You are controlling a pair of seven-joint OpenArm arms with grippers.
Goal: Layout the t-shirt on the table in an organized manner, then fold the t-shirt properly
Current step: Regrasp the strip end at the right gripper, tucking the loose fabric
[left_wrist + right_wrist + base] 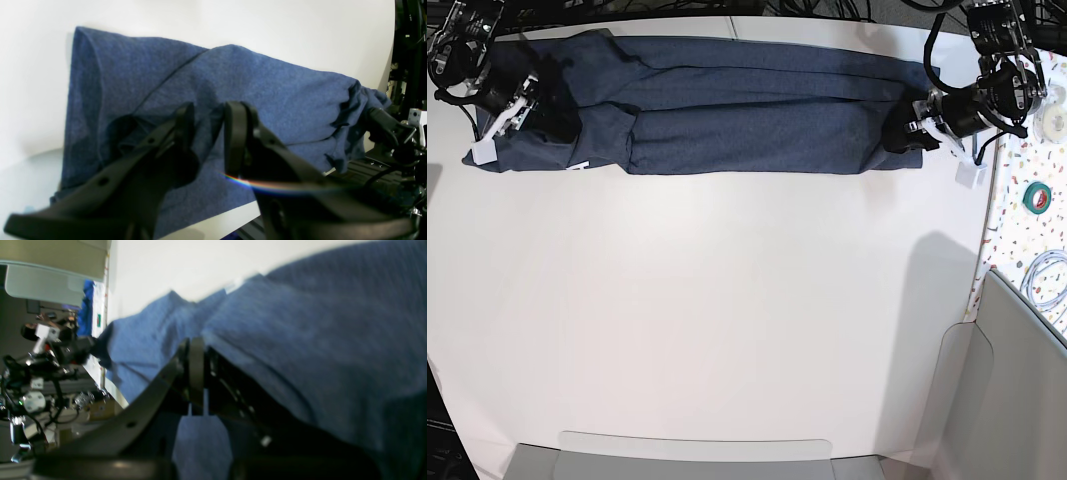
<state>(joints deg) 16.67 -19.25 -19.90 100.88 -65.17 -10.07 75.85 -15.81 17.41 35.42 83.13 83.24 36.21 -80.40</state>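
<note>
Navy t-shirt point(727, 110) lies folded into a long band at 12 o'clock on the table point(727, 320), along its far edge. At 3 o'clock end the left gripper point(206, 123) pinches a fold of cloth between part-closed jaws. At 9 o'clock end the right gripper point(196, 353) is clamped tight on the fabric.

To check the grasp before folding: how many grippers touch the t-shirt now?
2. The left gripper is at the end of the t-shirt by the speckled surface; the right gripper is at the opposite end. Contact points are partly hidden by cloth.
</note>
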